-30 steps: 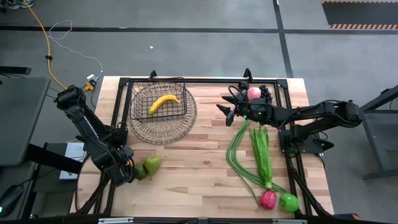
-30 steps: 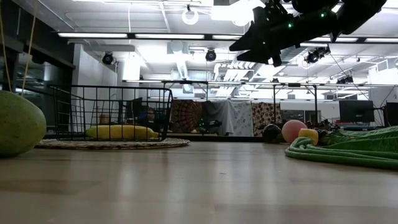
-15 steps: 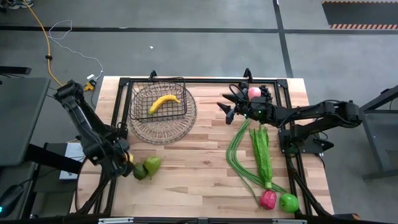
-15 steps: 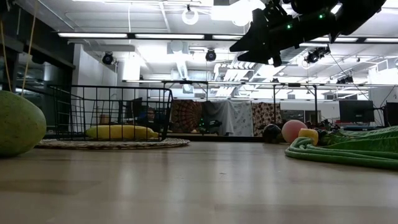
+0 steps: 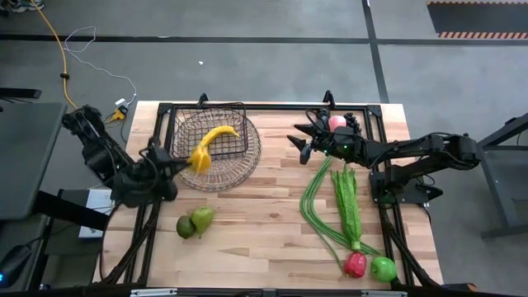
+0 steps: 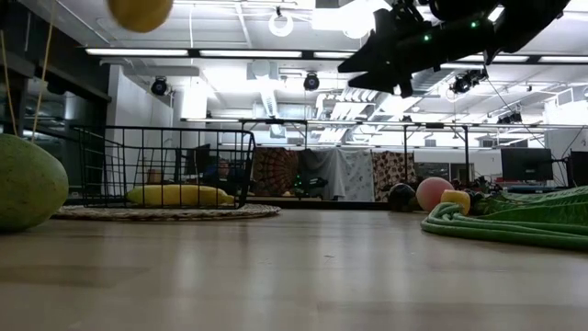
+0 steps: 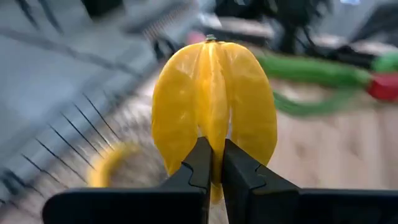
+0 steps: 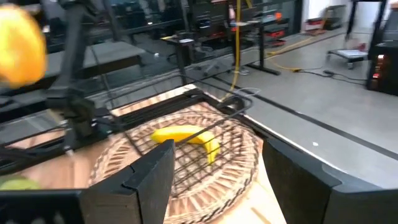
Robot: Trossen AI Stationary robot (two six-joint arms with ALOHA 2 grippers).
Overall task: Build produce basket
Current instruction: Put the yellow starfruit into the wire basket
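Observation:
My left gripper (image 5: 183,162) is shut on a yellow ridged fruit (image 5: 199,158), held in the air beside the near-left rim of the wire basket (image 5: 239,162); the fruit also shows high up in the low view (image 6: 140,11). A yellow banana (image 5: 217,134) lies inside the basket. A green pear and a dark green avocado rest on the table near the left front. My right gripper (image 5: 299,142) hangs open above the table right of the basket, close to the pink peach (image 5: 337,123) and dark grapes (image 5: 354,124). My left gripper pinches one raised ridge of the yellow fruit (image 7: 212,132) between its two fingers, at the end nearest the wrist. The fingers come almost level from the table's left side. The fruit is lifted clear and juts out beyond the fingertips, stem end away.
Long green beans (image 5: 313,202) and leafy greens (image 5: 347,206) lie on the right half of the table, with a red pepper (image 5: 355,264) and a green apple (image 5: 383,268) near the right front corner. A black frame (image 5: 272,107) runs along the table's edges.
My left gripper has risen from beside the pear and avocado with the yellow fruit and swung toward the basket, turning from pointing down to nearly level. The fruit has been lifted clear of the table. The pear and avocado stay where they were.

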